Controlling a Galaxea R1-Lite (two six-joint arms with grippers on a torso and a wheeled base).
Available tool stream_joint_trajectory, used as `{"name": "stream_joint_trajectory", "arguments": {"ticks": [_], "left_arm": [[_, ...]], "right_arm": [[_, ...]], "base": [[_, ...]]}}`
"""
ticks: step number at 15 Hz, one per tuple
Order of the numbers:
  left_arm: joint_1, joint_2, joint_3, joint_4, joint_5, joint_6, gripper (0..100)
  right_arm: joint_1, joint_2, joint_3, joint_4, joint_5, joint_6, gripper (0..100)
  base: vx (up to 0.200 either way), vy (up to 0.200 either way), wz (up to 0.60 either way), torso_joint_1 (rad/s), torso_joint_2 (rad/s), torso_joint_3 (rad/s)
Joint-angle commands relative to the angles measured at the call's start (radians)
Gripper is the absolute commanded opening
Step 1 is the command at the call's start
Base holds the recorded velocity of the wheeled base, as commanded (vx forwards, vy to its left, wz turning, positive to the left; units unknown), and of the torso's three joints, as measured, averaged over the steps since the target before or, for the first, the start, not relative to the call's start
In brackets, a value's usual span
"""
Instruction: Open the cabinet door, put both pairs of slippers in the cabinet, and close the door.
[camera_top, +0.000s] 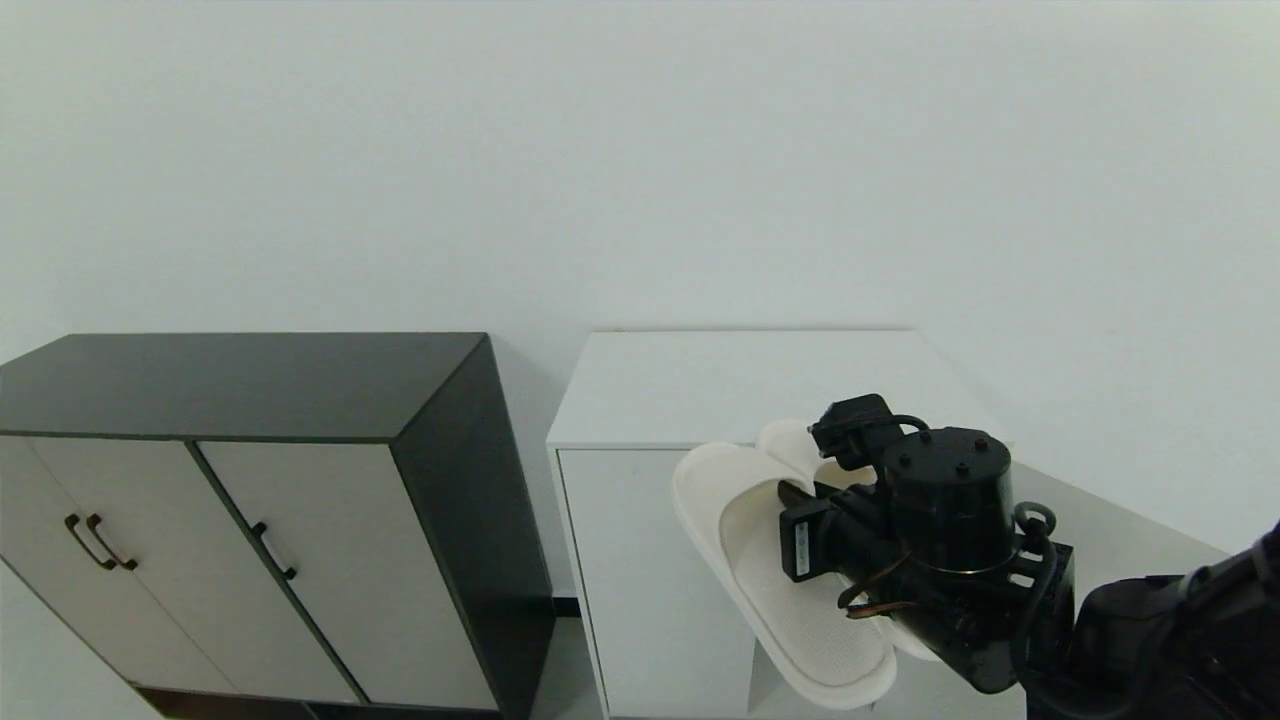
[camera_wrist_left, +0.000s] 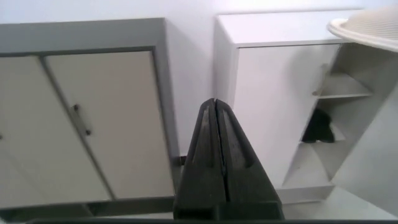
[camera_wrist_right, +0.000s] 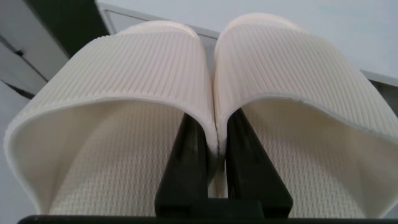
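A pair of cream slippers (camera_top: 800, 610) hangs side by side in front of the white cabinet (camera_top: 740, 385). My right gripper (camera_top: 800, 500) is shut on their touching inner walls. In the right wrist view the cream slippers (camera_wrist_right: 149, 93) arch over both sides of the right gripper (camera_wrist_right: 217, 149). The white cabinet (camera_wrist_left: 273, 93) stands with its door (camera_wrist_left: 373, 155) swung open, showing shelves. A dark shape (camera_wrist_left: 318, 127) lies on a lower shelf; I cannot tell what it is. My left gripper (camera_wrist_left: 215, 102) is shut on nothing, low and facing both cabinets.
A dark cabinet (camera_top: 250, 385) with three pale shut doors and dark handles stands left of the white one, against the plain wall. A narrow gap separates the two. The open white door (camera_top: 1120, 520) juts toward me on the right.
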Motion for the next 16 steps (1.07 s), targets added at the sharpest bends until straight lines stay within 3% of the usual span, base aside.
{"name": "stream_joint_trajectory", "arguments": {"ticks": [1,9,16], "left_arm": [[0.000,0.001,0.000,-0.001,-0.001,0.000,0],[0.000,0.001,0.000,-0.001,0.000,0.000,0],[0.000,0.001,0.000,-0.001,-0.001,0.000,0]], "right_arm": [[0.002,-0.001,0.001,-0.002,0.000,0.000,0],[0.002,-0.004,0.025,-0.016,0.000,0.000,0],[0.004,-0.001,0.025,-0.022,0.000,0.000,0]], "base": [[0.000,-0.200,0.00,0.002,0.01,-0.002],[0.000,-0.200,0.00,0.004,0.00,0.002],[0.000,0.000,0.00,0.000,0.00,0.000]]}}
